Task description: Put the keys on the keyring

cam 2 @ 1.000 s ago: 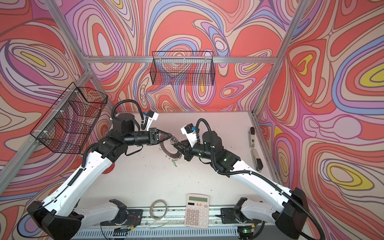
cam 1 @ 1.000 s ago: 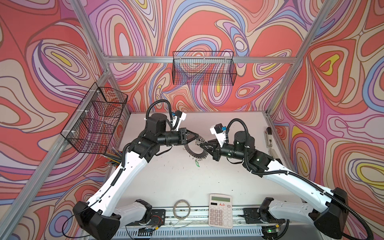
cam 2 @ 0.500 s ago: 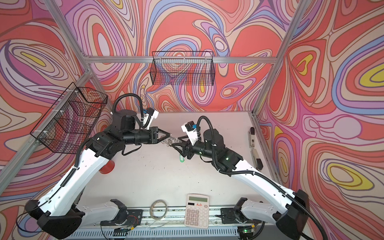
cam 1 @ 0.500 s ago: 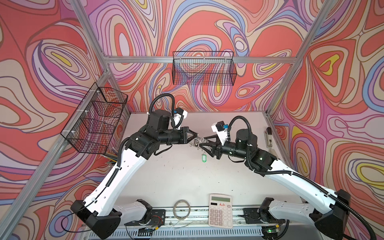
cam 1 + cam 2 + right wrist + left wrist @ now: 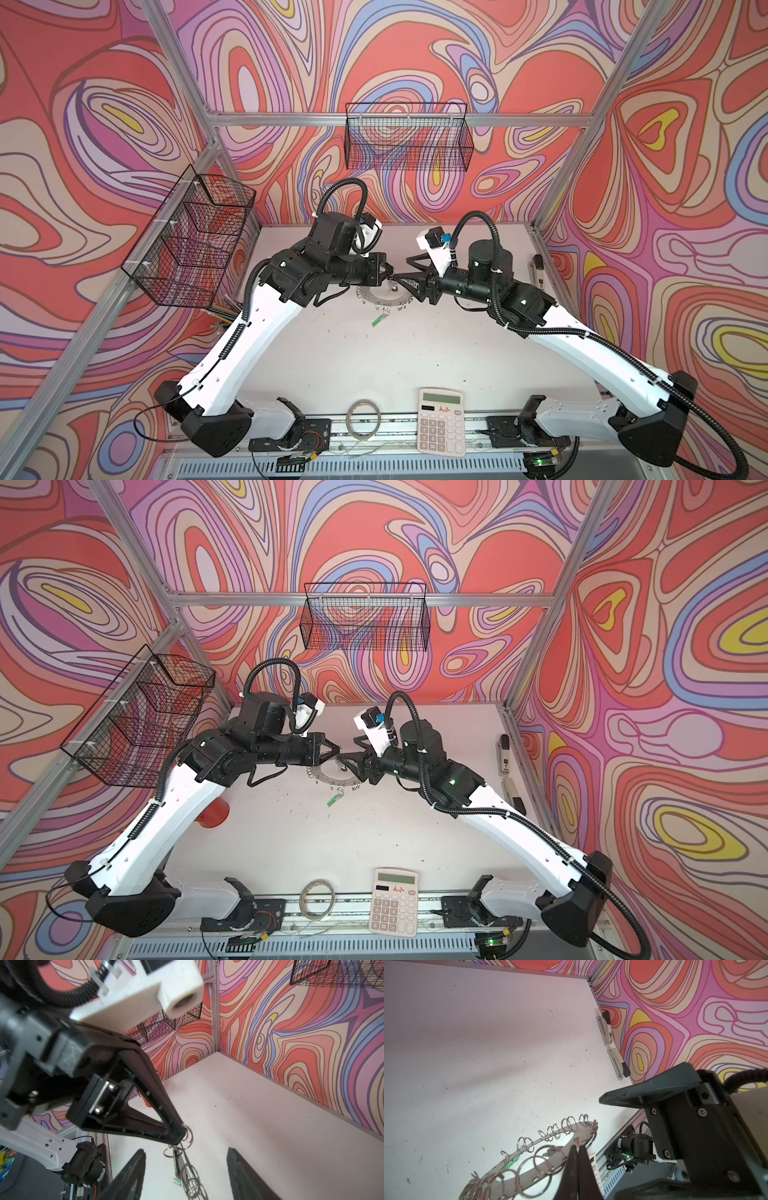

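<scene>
The keyring (image 5: 376, 298) (image 5: 328, 776) is a flat silver disc edged with wire loops, held tilted above the table. My left gripper (image 5: 390, 272) (image 5: 577, 1147) is shut on one loop at its rim. In the left wrist view the keyring (image 5: 529, 1167) curves away below the fingers. A key with a dark tag (image 5: 176, 1160) hangs from a loop just under the left fingertips. A green-tagged key (image 5: 378, 320) (image 5: 332, 800) dangles at the disc's near edge. My right gripper (image 5: 405, 274) (image 5: 185, 1150) stands open, one finger on each side of the hanging key, touching nothing.
A calculator (image 5: 440, 422) and a translucent tape roll (image 5: 365, 417) lie at the front edge. Two staplers (image 5: 607, 1030) sit along the right wall. A red cup (image 5: 214, 812) stands under the left arm. Wire baskets (image 5: 407, 141) hang on the back and left walls.
My right gripper has gone from shut to open and let go at the keyring. My left arm still holds the keyring off the table; the green-tagged key now dangles from it.
</scene>
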{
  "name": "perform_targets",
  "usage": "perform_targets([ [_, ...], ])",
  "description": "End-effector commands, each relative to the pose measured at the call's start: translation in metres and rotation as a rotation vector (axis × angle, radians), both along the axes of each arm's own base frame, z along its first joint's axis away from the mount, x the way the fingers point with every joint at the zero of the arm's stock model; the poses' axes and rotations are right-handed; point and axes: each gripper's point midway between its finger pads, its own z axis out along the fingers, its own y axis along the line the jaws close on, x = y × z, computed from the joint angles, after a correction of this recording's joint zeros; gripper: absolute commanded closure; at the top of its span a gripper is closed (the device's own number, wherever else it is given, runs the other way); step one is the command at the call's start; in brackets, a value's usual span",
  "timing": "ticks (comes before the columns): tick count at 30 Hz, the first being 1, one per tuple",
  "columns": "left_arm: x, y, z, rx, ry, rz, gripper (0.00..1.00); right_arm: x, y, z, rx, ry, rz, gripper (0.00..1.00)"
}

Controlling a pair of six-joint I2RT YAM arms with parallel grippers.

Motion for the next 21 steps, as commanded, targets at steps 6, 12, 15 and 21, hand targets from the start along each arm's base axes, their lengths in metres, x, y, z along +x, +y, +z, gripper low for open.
perform_targets([
  [6, 0.001, -0.001, 0.009, -0.005, 0.003, 0.004, 1.00, 0.008, 0.000, -0.018, -0.100, -0.018, -0.023, 0.34],
  [12, 0.004, -0.002, 0.004, -0.006, 0.016, 0.026, 1.00, 0.007, 0.008, -0.010, -0.083, -0.044, -0.012, 0.33],
  [15, 0.008, -0.005, 0.005, -0.035, 0.018, 0.043, 1.00, 0.011, 0.014, -0.013, -0.101, -0.051, -0.012, 0.33],
  [21, 0.010, -0.009, 0.003, -0.046, 0.026, 0.038, 1.00, 0.022, 0.020, -0.017, -0.118, -0.048, -0.040, 0.34],
])
